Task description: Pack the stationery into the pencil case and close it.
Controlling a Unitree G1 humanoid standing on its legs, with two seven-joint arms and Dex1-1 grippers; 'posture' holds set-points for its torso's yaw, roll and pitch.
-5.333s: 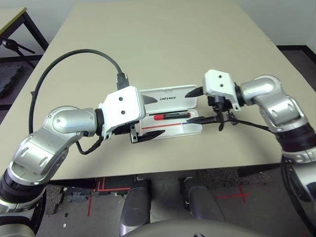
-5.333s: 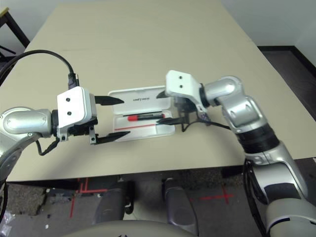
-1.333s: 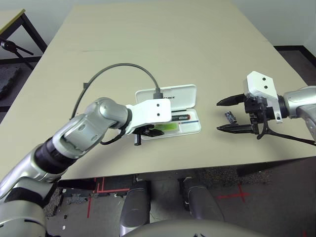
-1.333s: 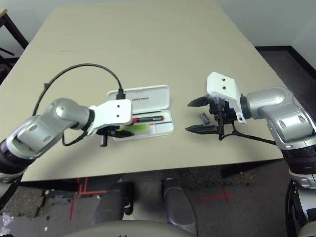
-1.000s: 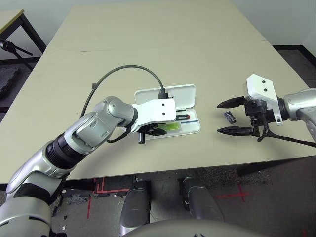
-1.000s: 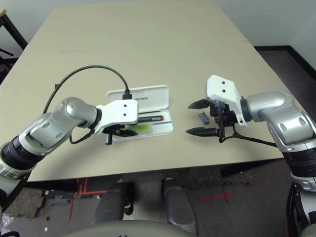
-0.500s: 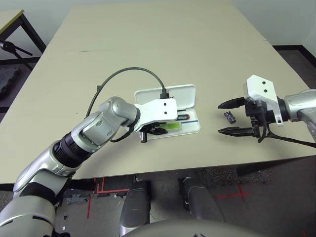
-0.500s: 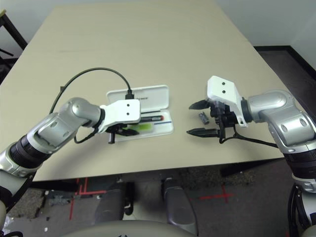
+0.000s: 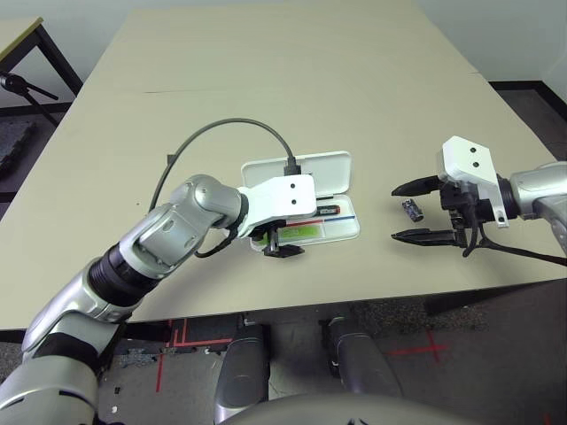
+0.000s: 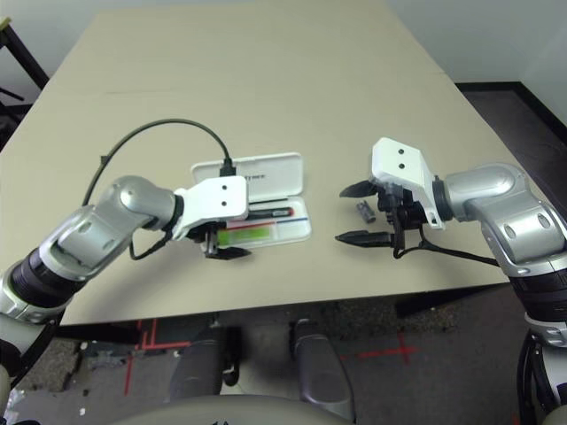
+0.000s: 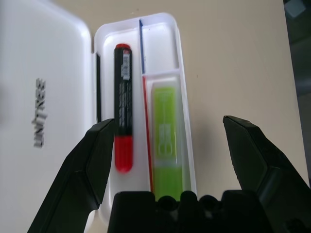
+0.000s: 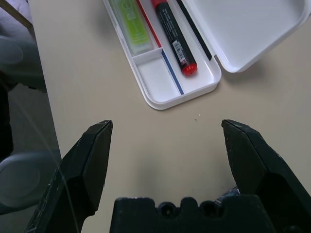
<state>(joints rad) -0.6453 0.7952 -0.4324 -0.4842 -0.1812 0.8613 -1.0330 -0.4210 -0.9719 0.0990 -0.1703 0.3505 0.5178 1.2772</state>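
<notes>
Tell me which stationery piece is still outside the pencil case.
The small dark piece, lying on the table beside the right gripper. The marker and green highlighter lie inside the case.

Broad beige surface, plain and evenly lit. Grey speckled floor past its near edge, marked with red tape lines. Black-legged side table beyond the far left corner. Pale wall behind.

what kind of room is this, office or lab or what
Probably a robotics lab or test room, not a lived-in office: a large plain beige table, red tape marks on the grey floor, and a black tripod leg at the edge, likely for recording gear.
</notes>
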